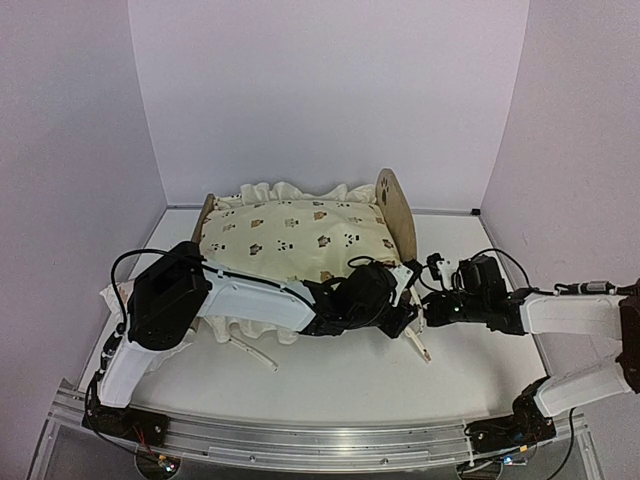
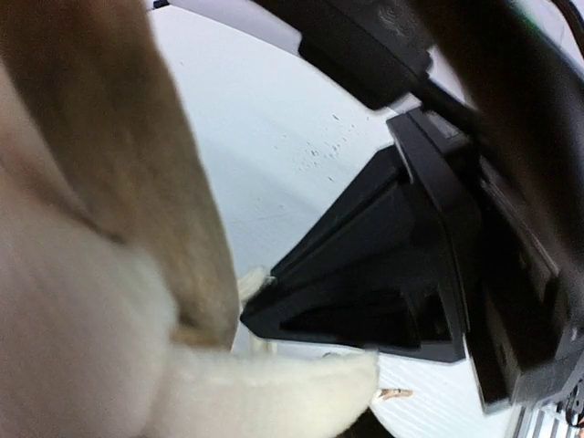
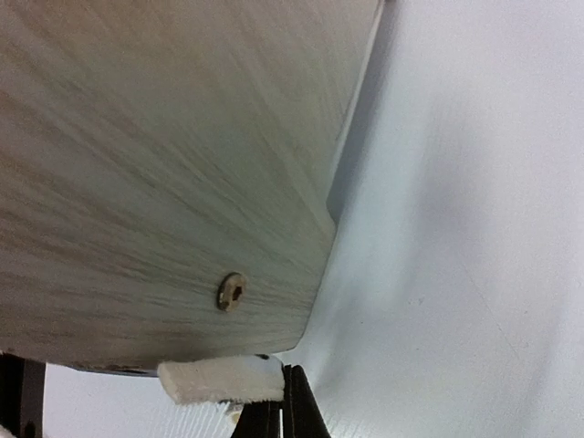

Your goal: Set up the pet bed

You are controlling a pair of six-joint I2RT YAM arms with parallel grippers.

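The pet bed stands at the back middle, with its arched wooden headboard (image 1: 396, 205) on the right. The cream ruffled animal-print cushion (image 1: 290, 235) covers its top. My left gripper (image 1: 403, 303) and right gripper (image 1: 424, 303) meet at the bed's near right corner. In the right wrist view my right gripper (image 3: 290, 415) is shut on the end of a cream cushion tie (image 3: 219, 380), just under the bed's wooden board (image 3: 164, 155). In the left wrist view, blurred cream fabric (image 2: 274, 392) and wood (image 2: 119, 137) fill the left side, and the black right gripper (image 2: 383, 274) is close. My left fingers are hidden.
Loose cushion ties lie on the white table at the front left (image 1: 250, 350) and front right (image 1: 418, 345). A white cloth edge (image 1: 110, 297) pokes out under the left arm. Lilac walls close in on three sides. A metal rail (image 1: 320, 440) runs along the near edge.
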